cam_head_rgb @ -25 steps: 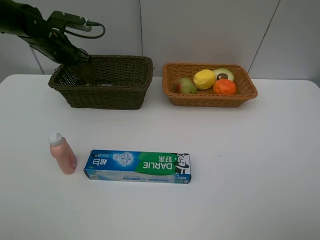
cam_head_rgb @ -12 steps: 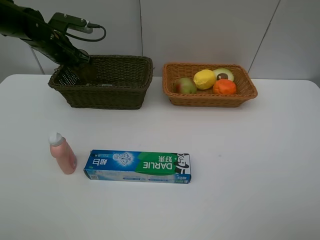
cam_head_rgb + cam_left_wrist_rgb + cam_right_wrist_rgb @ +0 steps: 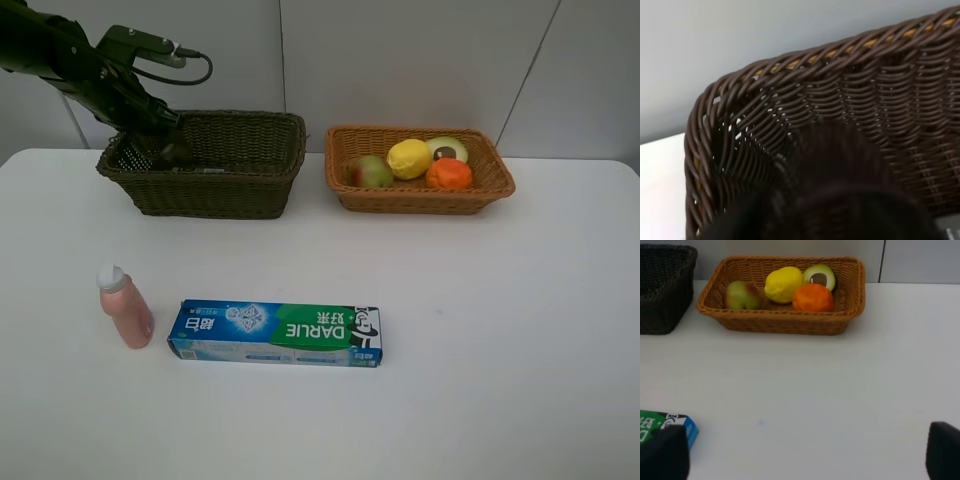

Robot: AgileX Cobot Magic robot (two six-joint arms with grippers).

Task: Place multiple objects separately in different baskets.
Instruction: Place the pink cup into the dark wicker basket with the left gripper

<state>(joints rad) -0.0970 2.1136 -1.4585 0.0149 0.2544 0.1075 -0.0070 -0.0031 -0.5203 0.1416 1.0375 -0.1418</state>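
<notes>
- The left claw (image 3: pixel 167 150) is lowered into the dark brown-green basket (image 3: pixel 215 192), at its rear left corner. Its tips are hidden behind the wicker wall. In the left wrist view only a dark blur is seen against the weave, so how far it is opened, and whether anything is held, cannot be told.
- The right claw (image 3: pixel 802 457) is spread wide, with nothing gripped; only bare table (image 3: pixel 805 400) is seen between its two dark fingers (image 3: pixel 662 457).
- One end of the blue-green DARLIE toothpaste box (image 3: pixel 275 333) is seen next to one of those fingers in the right wrist view. The box is laid flat on the near part of the table, well apart from the left claw.
- The pink white-capped bottle (image 3: pixel 125 307) is stood just beside the box's other end, tilted a little.
- The light orange-tan basket (image 3: pixel 420 198) is set beside the dark one, at the far side of the table.
- Inside it the green-red pear (image 3: pixel 370 171), yellow lemon (image 3: pixel 409 158), halved avocado (image 3: pixel 447 149) and orange (image 3: pixel 449 174) are packed close together, far ahead of the right claw.
</notes>
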